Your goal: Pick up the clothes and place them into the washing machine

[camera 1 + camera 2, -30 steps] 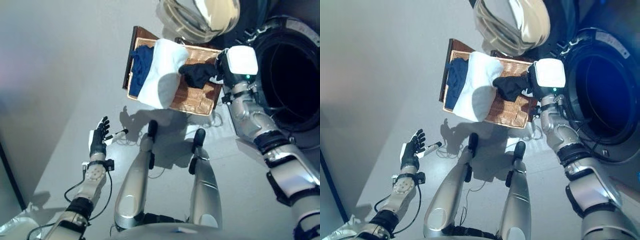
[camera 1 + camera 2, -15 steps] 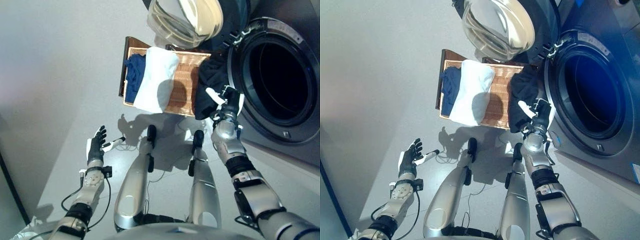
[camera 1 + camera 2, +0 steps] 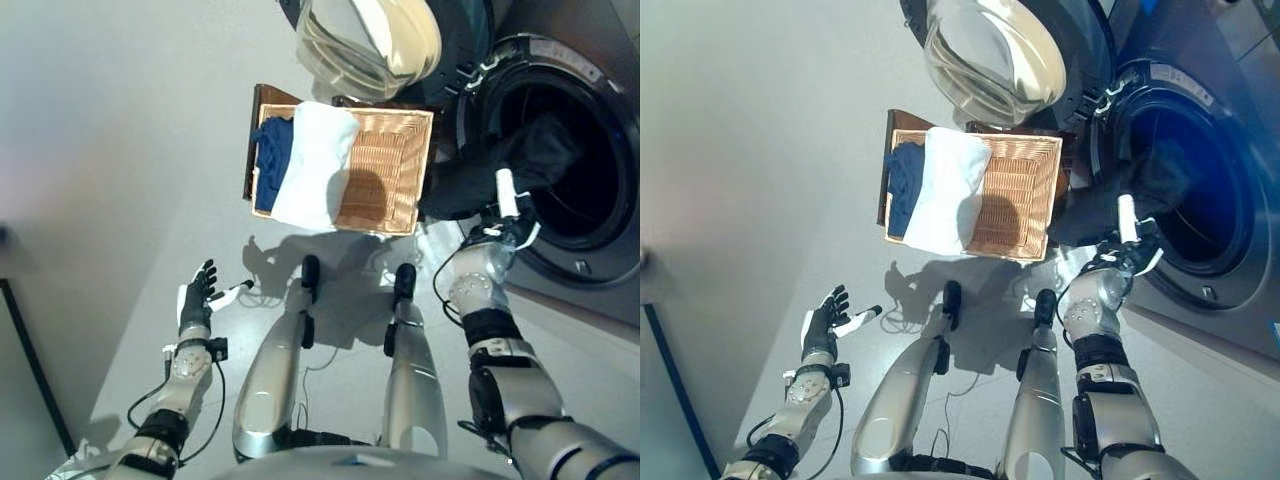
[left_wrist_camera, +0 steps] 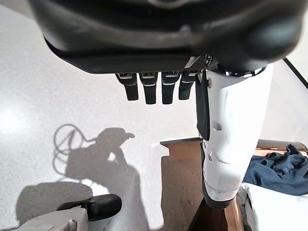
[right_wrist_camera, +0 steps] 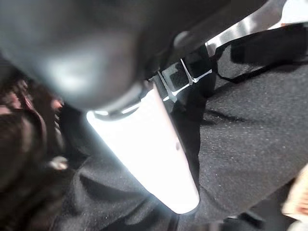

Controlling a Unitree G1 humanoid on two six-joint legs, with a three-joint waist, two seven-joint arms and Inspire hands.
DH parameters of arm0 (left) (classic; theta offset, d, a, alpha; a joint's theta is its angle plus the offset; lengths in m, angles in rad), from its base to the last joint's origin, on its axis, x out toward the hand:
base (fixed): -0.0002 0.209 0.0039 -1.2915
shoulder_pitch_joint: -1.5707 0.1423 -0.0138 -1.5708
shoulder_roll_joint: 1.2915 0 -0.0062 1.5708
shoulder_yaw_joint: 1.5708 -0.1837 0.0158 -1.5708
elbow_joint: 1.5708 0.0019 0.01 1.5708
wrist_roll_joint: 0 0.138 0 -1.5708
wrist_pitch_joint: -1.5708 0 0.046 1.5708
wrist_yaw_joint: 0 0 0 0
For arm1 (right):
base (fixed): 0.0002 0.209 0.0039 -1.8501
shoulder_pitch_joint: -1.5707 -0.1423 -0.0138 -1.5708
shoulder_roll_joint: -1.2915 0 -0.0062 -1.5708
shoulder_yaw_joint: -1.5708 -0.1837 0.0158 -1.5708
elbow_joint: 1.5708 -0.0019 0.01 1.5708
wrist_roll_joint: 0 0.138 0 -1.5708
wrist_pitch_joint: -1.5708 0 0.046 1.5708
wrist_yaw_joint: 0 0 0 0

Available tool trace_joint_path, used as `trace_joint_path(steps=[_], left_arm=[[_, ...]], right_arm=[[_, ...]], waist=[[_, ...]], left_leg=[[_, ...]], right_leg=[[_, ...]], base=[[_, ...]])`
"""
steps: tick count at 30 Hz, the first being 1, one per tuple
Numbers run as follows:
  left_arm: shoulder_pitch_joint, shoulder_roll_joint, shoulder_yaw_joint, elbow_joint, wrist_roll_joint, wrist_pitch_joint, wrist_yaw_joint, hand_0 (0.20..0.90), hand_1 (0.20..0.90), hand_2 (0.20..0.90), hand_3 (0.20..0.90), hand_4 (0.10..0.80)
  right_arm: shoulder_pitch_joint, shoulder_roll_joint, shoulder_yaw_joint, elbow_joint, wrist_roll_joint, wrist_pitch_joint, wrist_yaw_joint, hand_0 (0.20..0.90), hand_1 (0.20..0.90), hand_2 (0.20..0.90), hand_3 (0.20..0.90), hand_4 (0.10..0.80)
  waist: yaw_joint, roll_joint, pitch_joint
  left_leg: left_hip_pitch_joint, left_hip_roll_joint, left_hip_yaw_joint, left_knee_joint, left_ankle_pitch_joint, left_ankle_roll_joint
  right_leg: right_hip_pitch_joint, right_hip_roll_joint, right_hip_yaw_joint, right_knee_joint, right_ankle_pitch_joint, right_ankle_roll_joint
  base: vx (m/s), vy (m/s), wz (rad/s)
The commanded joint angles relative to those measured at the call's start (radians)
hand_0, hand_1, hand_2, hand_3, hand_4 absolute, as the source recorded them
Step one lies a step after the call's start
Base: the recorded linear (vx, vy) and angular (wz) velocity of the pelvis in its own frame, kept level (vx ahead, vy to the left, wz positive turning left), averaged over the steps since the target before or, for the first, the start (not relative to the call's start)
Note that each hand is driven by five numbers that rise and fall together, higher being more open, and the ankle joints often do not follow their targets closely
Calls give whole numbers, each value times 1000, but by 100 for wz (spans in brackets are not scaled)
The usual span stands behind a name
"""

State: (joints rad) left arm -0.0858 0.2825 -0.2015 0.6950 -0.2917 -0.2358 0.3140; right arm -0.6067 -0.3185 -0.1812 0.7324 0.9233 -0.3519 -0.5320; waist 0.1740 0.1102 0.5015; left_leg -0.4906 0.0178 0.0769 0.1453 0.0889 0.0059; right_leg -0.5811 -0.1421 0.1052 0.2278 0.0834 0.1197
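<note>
My right hand is shut on a black garment at the front rim of the washing machine's drum opening. The garment stretches from the basket's side into the opening. In the right wrist view the white-covered thumb lies against the black cloth. The wicker basket holds a white cloth and a blue cloth at its left end. My left hand is open and empty over the floor at the lower left, with its fingers straight.
The machine's round glass door stands open above the basket. The basket rests on a dark brown box. Grey floor spreads out to the left of the basket.
My right hand has carried the black garment out of the basket and right to the drum opening. The camera has shifted. The left hand has hardly moved.
</note>
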Motion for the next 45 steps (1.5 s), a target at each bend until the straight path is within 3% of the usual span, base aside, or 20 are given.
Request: trace_joint_path(steps=[1,8,10,12,13,18,33,43,44,45], left_arm=[[68,12,-6,27,-23,-18,13,900,900,900,900,800],[67,11,-14,48,-35,-14,10,900,900,900,900,800],[69,15,-21,52,-41,-20,2,900,900,900,900,800],[69,16,-24,52,-46,-23,-1,900,900,900,900,800],[71,24,-30,45,-53,-30,-8,900,900,900,900,800],[75,30,-52,47,-59,-30,-16,900,900,900,900,800],[64,22,-89,80,-85,-25,-26,900,900,900,900,800],[52,21,-103,84,-87,-26,-22,900,900,900,900,800],[49,22,-102,86,-88,-27,-20,900,900,900,900,800],[48,21,-102,88,-88,-27,-18,900,900,900,900,800]], right_arm=[[-63,-153,-57,-37,23,-141,-13,200,200,200,200,300],[-133,-253,-98,60,74,-142,-37,200,200,200,200,300],[-195,-336,-95,131,80,-119,-39,200,200,200,200,300],[-219,-363,-89,159,82,-108,-36,200,200,200,200,300],[-269,-427,-72,214,82,-81,-31,200,200,200,200,300],[-398,-520,-27,288,127,-68,-20,200,200,200,200,300],[-644,-634,17,341,295,-154,-25,200,200,200,200,300],[-703,-650,68,381,269,-132,-43,200,200,200,200,300],[-706,-646,74,380,263,-128,-44,222,222,222,222,316],[-706,-643,72,388,264,-129,-52,900,900,900,900,800]], waist=[[-14,41,-90],[-12,47,-103],[-6,51,-106],[-3,55,-106],[2,59,-110],[11,72,-110],[25,111,-141],[27,116,-149],[27,116,-148],[26,116,-148]], left_leg=[[-58,12,-24,25,-27,-76],[-61,13,-20,29,-32,-76],[-62,12,-21,29,-32,-78],[-61,12,-20,28,-31,-78],[-60,12,-20,26,-29,-80],[-59,10,-16,19,-25,-83],[-62,3,-11,-1,-16,-89],[-68,2,-10,-2,-14,-89],[-70,2,-10,-1,-15,-88],[-71,2,-10,0,-15,-88]], right_leg=[[31,-2,4,78,-96,-3],[24,-2,9,85,-99,-3],[24,-1,12,85,-101,-2],[24,-1,12,86,-102,-2],[22,-3,12,88,-102,-1],[18,-3,15,91,-106,1],[-3,-4,21,107,-118,2],[-15,-4,22,116,-118,-1],[-16,-4,22,115,-117,-1],[-16,-5,23,115,-117,-1]], base=[[11,1,-5],[7,1,-4],[0,0,0],[0,0,0],[0,0,0],[5,-7,3],[3,0,0],[4,0,0],[0,0,0],[0,0,0]])
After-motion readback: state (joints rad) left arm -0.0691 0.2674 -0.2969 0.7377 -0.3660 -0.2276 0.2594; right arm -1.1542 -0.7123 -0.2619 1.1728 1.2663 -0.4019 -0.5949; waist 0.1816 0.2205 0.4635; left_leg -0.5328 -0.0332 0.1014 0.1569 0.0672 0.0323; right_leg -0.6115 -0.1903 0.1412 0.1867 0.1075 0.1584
